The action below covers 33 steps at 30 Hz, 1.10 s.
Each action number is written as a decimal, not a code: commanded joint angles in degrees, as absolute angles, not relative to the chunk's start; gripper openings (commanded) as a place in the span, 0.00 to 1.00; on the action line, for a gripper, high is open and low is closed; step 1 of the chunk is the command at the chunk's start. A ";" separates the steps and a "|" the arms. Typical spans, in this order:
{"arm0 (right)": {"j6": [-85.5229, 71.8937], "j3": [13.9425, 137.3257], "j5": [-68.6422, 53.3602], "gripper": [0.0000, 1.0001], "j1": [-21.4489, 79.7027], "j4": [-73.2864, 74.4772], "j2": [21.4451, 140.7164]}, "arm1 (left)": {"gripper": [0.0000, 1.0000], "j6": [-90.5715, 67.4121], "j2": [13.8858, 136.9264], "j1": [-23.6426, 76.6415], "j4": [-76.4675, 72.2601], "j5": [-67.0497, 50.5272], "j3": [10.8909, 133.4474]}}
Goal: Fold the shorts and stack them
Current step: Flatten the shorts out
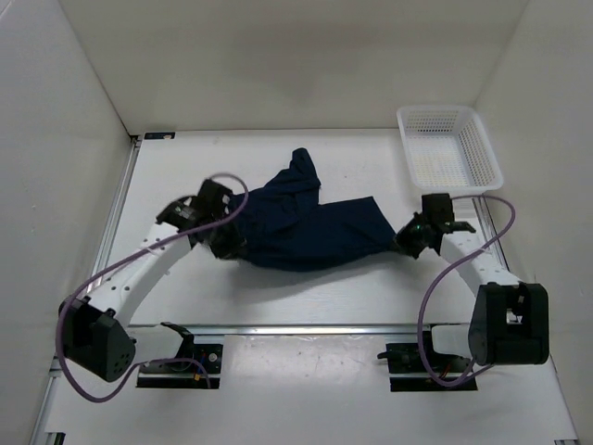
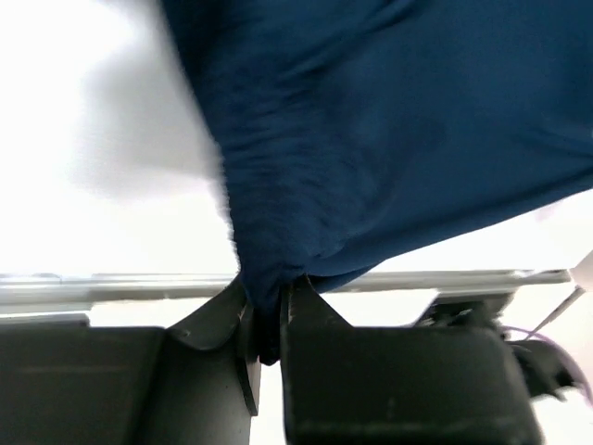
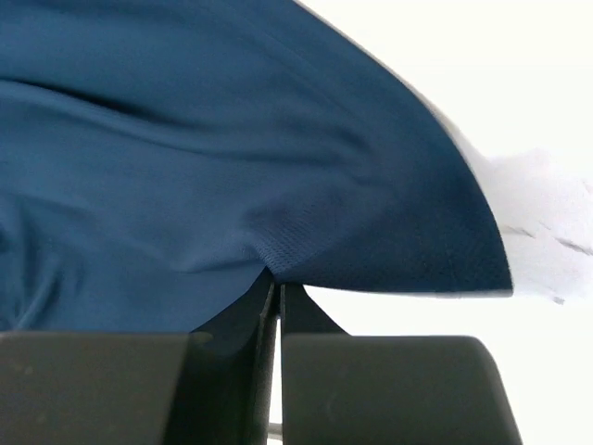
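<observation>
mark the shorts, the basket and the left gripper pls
shorts (image 1: 310,232): top external view, middle of the navy fabric.
basket (image 1: 483,146): top external view, right mesh wall.
left gripper (image 2: 270,304): left wrist view, between the fingertips, pinching the shorts.

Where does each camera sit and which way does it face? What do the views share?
Top external: above, behind the arms, looking down on the table; left arm, right arm, navy shorts, white mesh basket show.
Left wrist: on the left arm, facing along the left claw, shut on shorts fabric.
Right wrist: same on the right; right claw shut on the shorts' edge.
Shared: all three show the shorts.
</observation>
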<state>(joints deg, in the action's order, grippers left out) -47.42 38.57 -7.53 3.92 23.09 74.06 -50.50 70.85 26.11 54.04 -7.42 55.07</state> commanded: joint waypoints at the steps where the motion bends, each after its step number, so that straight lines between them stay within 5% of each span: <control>1: -44.83 51.10 -5.63 0.00 4.04 26.00 70.41 | 0.10 -43.36 70.04 24.61 65.10 0.43 71.76; 7: -41.49 68.17 -6.86 0.00 4.04 34.00 61.99 | 0.10 -37.01 74.71 24.61 76.72 3.78 98.48; 23: -39.37 102.89 2.71 0.00 7.29 49.13 45.26 | 0.10 -31.90 68.64 36.04 84.11 -7.81 135.50; 29: -38.68 109.51 4.30 0.00 7.29 49.13 49.64 | 0.10 -31.90 69.17 36.04 84.11 -6.25 137.81; 33: -35.61 106.45 7.47 0.00 7.29 47.65 53.69 | 0.10 -34.53 68.64 36.04 83.24 3.15 126.61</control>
